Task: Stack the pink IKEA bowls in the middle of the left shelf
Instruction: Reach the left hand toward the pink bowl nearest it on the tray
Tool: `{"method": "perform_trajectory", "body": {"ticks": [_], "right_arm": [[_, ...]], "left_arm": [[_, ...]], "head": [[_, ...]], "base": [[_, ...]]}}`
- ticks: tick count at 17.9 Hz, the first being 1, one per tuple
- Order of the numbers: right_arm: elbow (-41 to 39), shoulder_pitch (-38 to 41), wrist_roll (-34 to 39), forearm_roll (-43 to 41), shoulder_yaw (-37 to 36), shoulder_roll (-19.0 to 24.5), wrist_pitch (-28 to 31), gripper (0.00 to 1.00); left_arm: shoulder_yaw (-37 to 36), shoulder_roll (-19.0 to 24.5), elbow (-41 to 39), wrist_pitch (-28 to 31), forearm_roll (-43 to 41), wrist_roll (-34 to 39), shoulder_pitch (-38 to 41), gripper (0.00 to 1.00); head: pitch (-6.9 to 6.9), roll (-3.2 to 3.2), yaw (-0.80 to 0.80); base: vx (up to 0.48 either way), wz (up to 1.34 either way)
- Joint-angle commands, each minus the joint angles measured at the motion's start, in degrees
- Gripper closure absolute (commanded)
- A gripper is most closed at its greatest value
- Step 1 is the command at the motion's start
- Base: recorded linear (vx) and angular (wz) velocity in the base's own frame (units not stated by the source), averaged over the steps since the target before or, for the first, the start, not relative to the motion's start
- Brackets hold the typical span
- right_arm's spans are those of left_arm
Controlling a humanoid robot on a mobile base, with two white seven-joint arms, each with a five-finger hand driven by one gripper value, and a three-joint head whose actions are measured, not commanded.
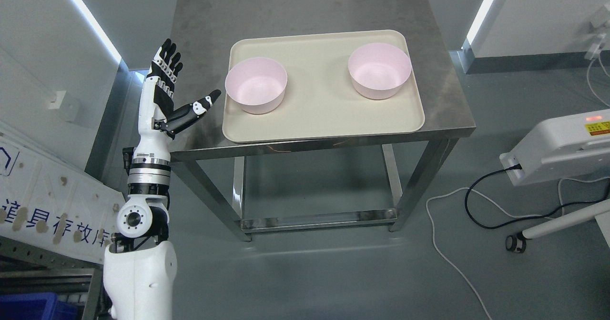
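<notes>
Grey flooring and pale walls surround a steel desk carrying a cream tray, the landmark for what follows. Just off the tray's left edge, the robot's left hand is raised with fingers spread wide and thumb pointing at the near pink bowl, holding nothing; the far pink bowl sits upright toward the tray's right end, well apart. Judging by this, the reach-to-grasp step is in hand, and next the hand would need to close around the near bowl's rim; no right hand shows.

Head camera looks steeply down on the steel table from nearby.
</notes>
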Motion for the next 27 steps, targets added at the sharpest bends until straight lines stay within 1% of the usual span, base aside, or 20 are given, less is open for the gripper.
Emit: {"method": "perform_trajectory", "body": {"ticks": [1,3,5,6,8,9,10,12,15,16,18,20,22,25,27], "right_arm": [[0.0,0.0,-0.2,0.0,0.0,-1.0,0.0,0.00],[0.0,0.0,-0.2,0.0,0.0,-1.0,0.0,0.00],[0.0,0.0,-0.2,0.0,0.0,-1.0,0.0,0.00],[0.0,0.0,-0.2,0.0,0.0,-1.0,0.0,0.00],[0.0,0.0,-0.3,0.0,0.0,-1.0,0.0,0.00],[0.0,0.0,-0.2,0.0,0.0,-1.0,0.0,0.00],[0.0,0.0,-0.2,0.0,0.0,-1.0,0.0,0.00],[0.0,0.0,-0.2,0.0,0.0,-1.0,0.0,0.00],[0.0,0.0,-0.2,0.0,0.0,-1.0,0.0,0.00],[0.0,0.0,-0.3,0.0,0.0,-1.0,0.0,0.00],[0.0,0.0,-0.2,0.0,0.0,-1.0,0.0,0.00],[0.0,0.0,-0.2,0.0,0.0,-1.0,0.0,0.00],[0.0,0.0,-0.2,0.0,0.0,-1.0,0.0,0.00],[0.0,0.0,-0.3,0.0,0.0,-1.0,0.0,0.00],[0.0,0.0,-0.2,0.0,0.0,-1.0,0.0,0.00]], "left_arm": [[-0.5,1.0,0.2,0.3,0.0,0.1,-0.3,0.00],[-0.8,1.0,0.2,0.6,0.0,-0.1,-1.3,0.00],[-1.5,1.0,0.8,3.0,-0.5,-1.8,-4.9,0.00],[-2.2,3.1,1.7,5.6,-1.4,-3.9,-8.3,0.00],[-4.7,7.6,4.8,8.7,-3.2,-8.4,-13.1,0.00],[-6.9,11.5,6.4,11.6,-4.1,-12.4,-15.6,0.01],[-7.5,14.7,7.6,14.7,-4.2,-15.5,-17.9,0.01],[-7.8,18.1,10.2,20.1,-4.1,-19.3,-22.0,0.02],[-7.9,18.3,11.5,27.0,-4.1,-25.0,-24.4,0.07],[-7.9,18.4,11.5,28.5,-4.2,-26.5,-24.6,0.08],[-9.1,18.7,11.7,28.7,-4.6,-29.2,-24.1,0.17],[-12.8,19.2,12.2,28.7,-7.6,-30.3,-23.7,0.17],[-14.4,19.5,13.1,28.6,-12.2,-30.1,-23.9,0.17],[-16.5,17.3,14.5,28.3,-17.7,-29.7,-24.9,0.18],[-19.7,16.4,14.8,28.3,-19.6,-29.6,-25.6,0.21]], "head": [[0.00,0.00,0.00],[0.00,0.00,0.00],[0.00,0.00,0.00],[0.00,0.00,0.00],[0.00,0.00,0.00],[0.00,0.00,0.00],[0.00,0.00,0.00],[0.00,0.00,0.00],[0.00,0.00,0.00],[0.00,0.00,0.00],[0.00,0.00,0.00],[0.00,0.00,0.00],[0.00,0.00,0.00],[0.00,0.00,0.00],[0.00,0.00,0.00]], "base": [[0.000,0.00],[0.000,0.00],[0.000,0.00],[0.000,0.00],[0.000,0.00],[0.000,0.00],[0.000,0.00],[0.000,0.00],[0.000,0.00],[0.000,0.00],[0.000,0.00],[0.000,0.00],[0.000,0.00],[0.000,0.00],[0.000,0.00]]}}
